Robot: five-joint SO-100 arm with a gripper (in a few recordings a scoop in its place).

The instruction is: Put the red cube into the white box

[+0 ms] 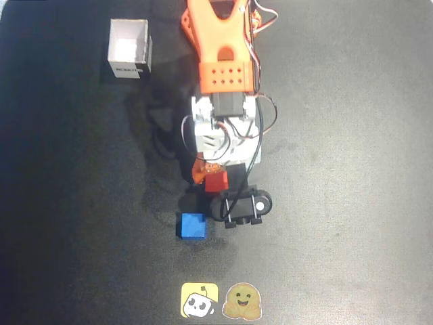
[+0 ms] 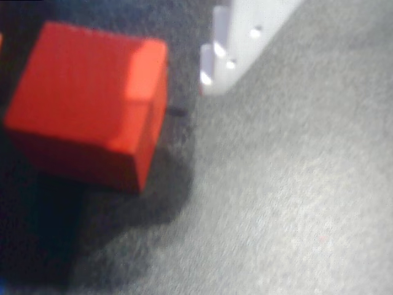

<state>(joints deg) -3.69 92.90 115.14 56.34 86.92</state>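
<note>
- Overhead view, far left: the dark table (image 1: 61,203) has a matte, slightly grainy surface that runs across the whole picture.
- Upper left: the white box (image 1: 129,49) stands upright on the table with its open top facing the camera. A dark label with pale text shows on its lower side wall. It stands well apart from the cubes.
- Lower centre-left: the blue cube (image 1: 191,225) rests on the table, below and to the left of the red cube.
- Bottom centre: two stickers (image 1: 220,300) lie side by side, a yellow square one on the left and a round tan smiling one on the right.
- Centre: the orange and white arm (image 1: 225,81) reaches down from the top edge, with wires looping beside its white middle section.
- Centre, below the arm: the gripper (image 1: 218,181) sits at the red cube (image 1: 216,181), with an orange finger touching the cube's upper left and a black part just below and to the right. I cannot tell whether the jaws are pinching the cube or merely stand beside it.
- Wrist view, left: the red cube (image 2: 89,114) appears large and blurred, with a dark shadow beneath it.
- Wrist view, top centre: a white part of the gripper (image 2: 245,43) shows beside the cube, above the grey table surface (image 2: 295,203).
</note>
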